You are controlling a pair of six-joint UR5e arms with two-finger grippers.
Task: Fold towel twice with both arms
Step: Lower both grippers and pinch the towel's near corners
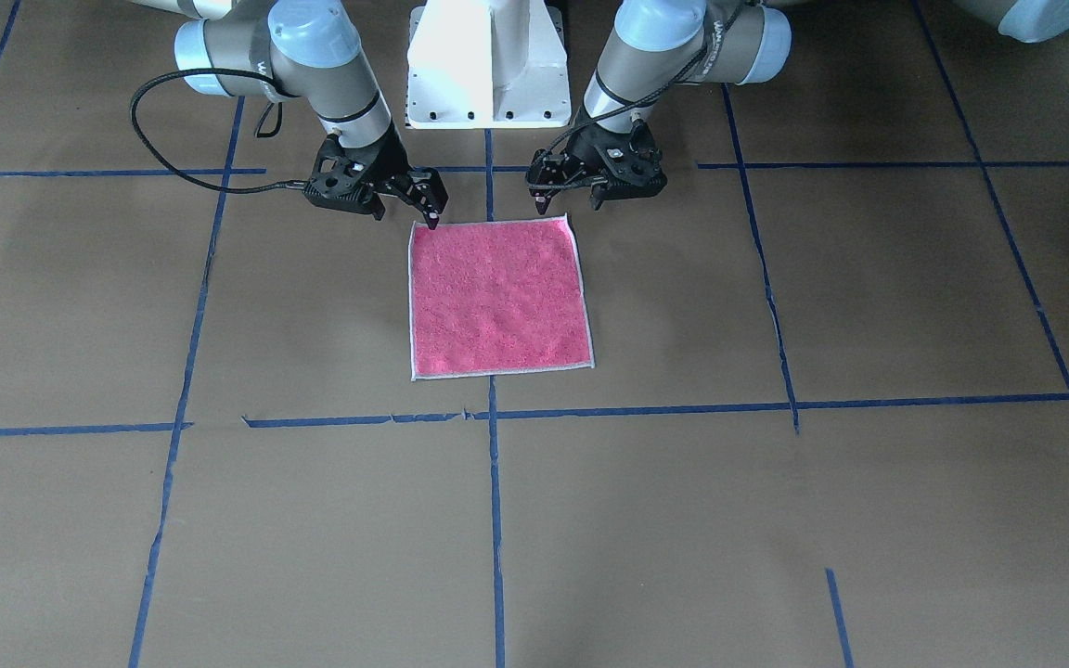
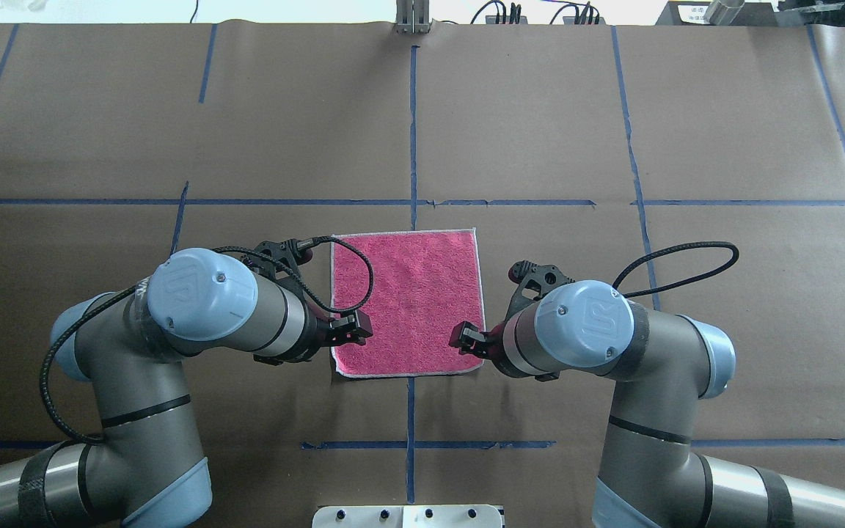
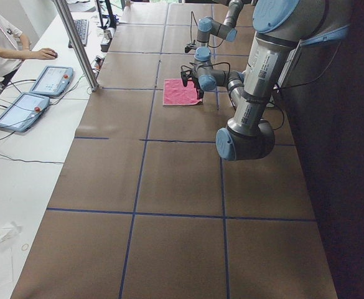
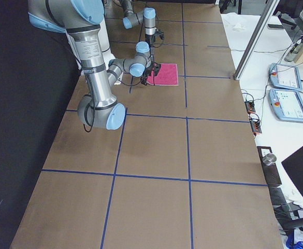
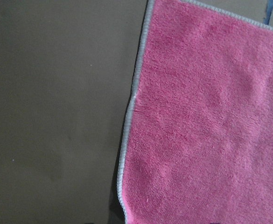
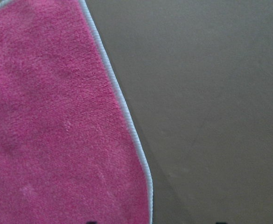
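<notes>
Overhead exterior: towel (image 2: pixel 408 293) flat, pink up.
Left claw (image 2: pixel 356 330), right claw (image 2: pixel 462 338) spread, empty, at 7 and 5 o'clock corners; best pinched together.

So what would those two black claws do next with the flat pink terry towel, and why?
Probably lower both and pinch the two corners nearest the robot. The small square pink terry towel lies flat and unfolded; the black left gripper and right gripper hover open, one by each of those corners, neither holding cloth yet.
</notes>
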